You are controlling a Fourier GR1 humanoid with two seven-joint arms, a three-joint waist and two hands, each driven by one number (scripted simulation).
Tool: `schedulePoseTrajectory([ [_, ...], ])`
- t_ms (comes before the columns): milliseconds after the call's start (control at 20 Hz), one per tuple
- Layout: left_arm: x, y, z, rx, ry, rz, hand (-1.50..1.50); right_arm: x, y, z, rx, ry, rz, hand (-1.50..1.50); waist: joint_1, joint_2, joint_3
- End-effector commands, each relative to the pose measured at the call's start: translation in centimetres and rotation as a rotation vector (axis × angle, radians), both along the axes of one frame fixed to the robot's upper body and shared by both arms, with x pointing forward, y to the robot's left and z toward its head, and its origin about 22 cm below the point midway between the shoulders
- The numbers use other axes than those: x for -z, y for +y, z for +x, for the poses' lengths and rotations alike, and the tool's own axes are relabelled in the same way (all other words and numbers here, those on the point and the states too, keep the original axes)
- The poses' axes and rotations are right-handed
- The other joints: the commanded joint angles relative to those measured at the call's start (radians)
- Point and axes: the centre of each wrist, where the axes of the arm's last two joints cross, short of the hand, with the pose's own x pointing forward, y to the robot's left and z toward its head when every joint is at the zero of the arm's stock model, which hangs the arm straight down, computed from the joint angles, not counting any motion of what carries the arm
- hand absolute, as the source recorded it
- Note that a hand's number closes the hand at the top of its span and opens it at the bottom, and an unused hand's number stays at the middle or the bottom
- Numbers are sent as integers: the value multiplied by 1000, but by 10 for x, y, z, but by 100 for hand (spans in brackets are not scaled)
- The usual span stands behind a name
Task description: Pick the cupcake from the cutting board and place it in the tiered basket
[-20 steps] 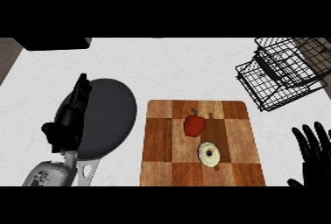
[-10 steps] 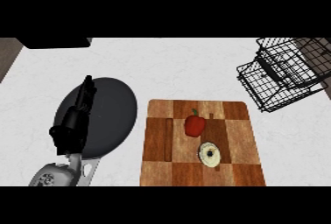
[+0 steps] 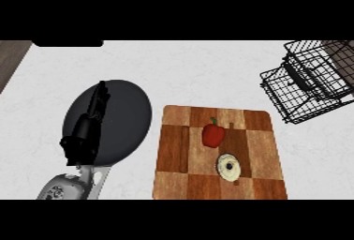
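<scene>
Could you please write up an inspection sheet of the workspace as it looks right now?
Surface: pale counter, mostly bare.
Job's things: cupcake on the cutting board, near the middle of its visible part; tiered basket at upper right, apart from the board.
Clutter: red pepper on the board just above the cupcake; dark round plate left of the board.
Hands: left hand over the plate, fingers straight, holding nothing; right hand not in view.
Cables: nothing seen.
Surroundings: brown strip at upper left edge.
</scene>
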Motion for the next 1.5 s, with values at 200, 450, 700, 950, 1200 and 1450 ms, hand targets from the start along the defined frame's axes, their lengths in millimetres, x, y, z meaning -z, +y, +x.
schedulePoseTrajectory([
  [200, 0, -5, 5, 17, 3, -7, 0, -45, 54, -14, 50, 71, -109, -150, 31, 4, 3],
  [450, -11, -9, 10, 35, -2, 7, 0, -51, 64, 2, 58, 124, -196, -150, 47, 4, 2],
  [700, -1, -11, 5, 49, 5, -10, 0, -53, 81, 4, 61, 240, -235, -150, 38, -2, 3],
  [950, -7, -5, 16, 38, 4, -3, 0, -41, 98, 27, 80, 306, -279, -150, 38, 0, 5],
  [1200, 1, -5, 14, 17, 17, -5, 0, -34, 109, 38, 93, 319, -331, -150, 21, -4, 7],
  [1450, -5, -2, 23, 31, 19, 3, 0, -31, 121, 52, 104, 306, -385, -150, 22, -4, 5],
])
